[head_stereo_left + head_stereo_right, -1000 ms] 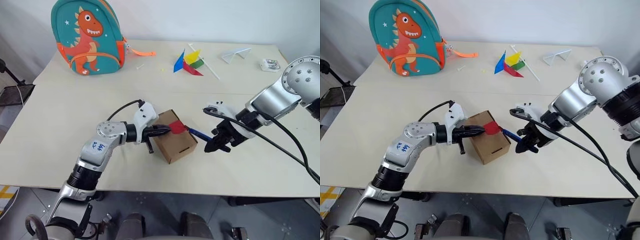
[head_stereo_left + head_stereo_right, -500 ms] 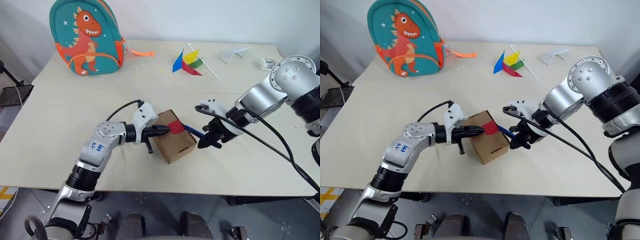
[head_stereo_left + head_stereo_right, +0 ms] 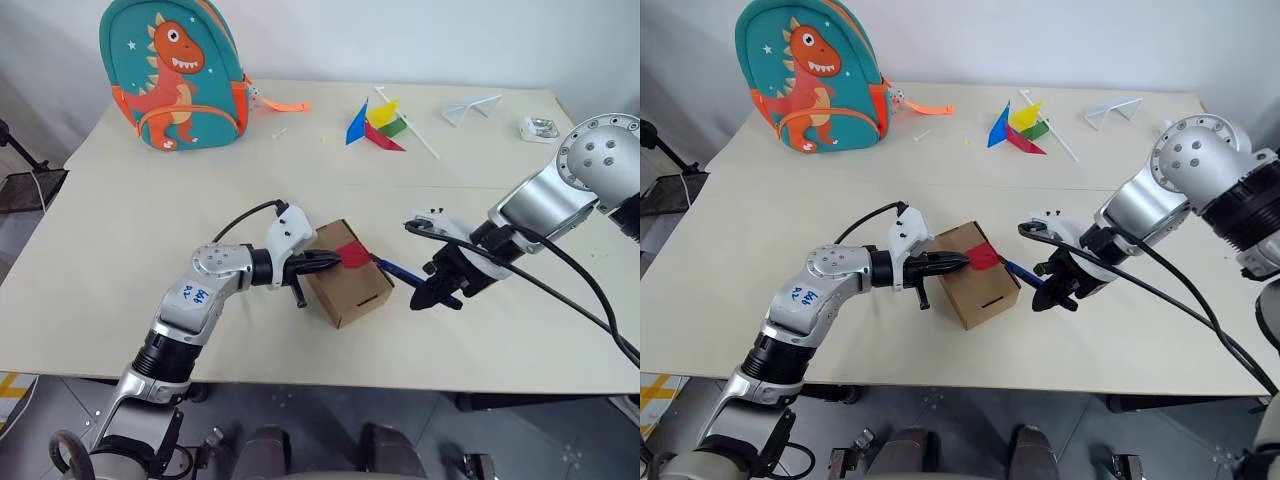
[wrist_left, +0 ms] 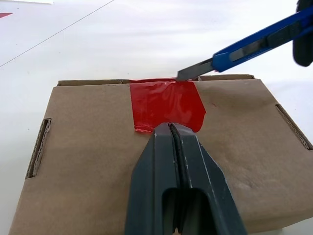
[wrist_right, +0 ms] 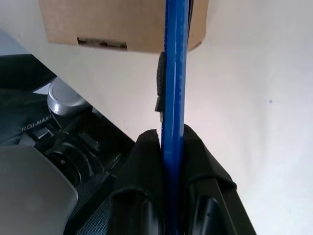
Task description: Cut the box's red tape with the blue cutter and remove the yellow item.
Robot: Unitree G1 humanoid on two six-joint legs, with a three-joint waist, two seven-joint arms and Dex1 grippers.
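Two grippers work on our wide cream table (image 3: 150, 190): left gripper (image 4: 169, 128) pinched shut on small brown cardboard box (image 3: 347, 286) by red tape (image 4: 166, 104), right gripper (image 3: 424, 298) squeezing slim blue cutter (image 4: 259, 41), blade at tape edge

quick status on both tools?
Left tool: shut, empty, tips pressing on the box at the red tape.
Right tool: shut on the blue cutter.

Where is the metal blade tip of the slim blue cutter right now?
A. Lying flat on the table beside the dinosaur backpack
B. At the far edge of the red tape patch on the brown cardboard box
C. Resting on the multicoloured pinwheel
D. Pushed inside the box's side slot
B: in the left wrist view the blue cutter has its blade tip at the far edge of the red tape on the box, while the right gripper grips its handle.
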